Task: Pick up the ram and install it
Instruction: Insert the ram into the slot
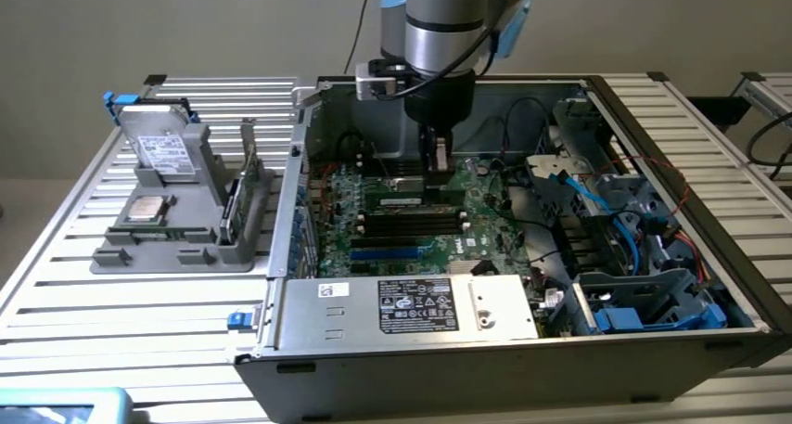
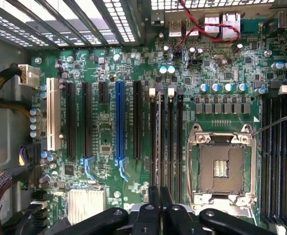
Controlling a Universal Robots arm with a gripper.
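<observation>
I have the gripper [image 1: 436, 172] down inside the open dark metal computer case [image 1: 495, 373], which sits on the slatted aluminium table [image 1: 124, 303]. In the wrist view the gripper [image 2: 160, 208] has its black fingers [image 2: 153, 215] drawn close together, pinching the ram [image 2: 158, 142], a long thin green circuit-board stick that I see edge-on there. The ram [image 1: 399, 201] stands on edge along the black memory slots [image 2: 173, 142] of the large green motherboard [image 2: 104, 137], just beside the bare silver processor socket [image 2: 221, 166]. I cannot tell whether it is fully seated.

The case also holds a silver labelled metal box [image 1: 409, 305] near its front wall and blue cables [image 1: 581, 187] toward the exterior view's right.

Outside the case, at the exterior view's left, a grey plastic holder [image 1: 161, 252] carries a silver boxy drive [image 1: 161, 150], a square processor chip [image 1: 148, 208] and an upright green card [image 1: 251, 187].
</observation>
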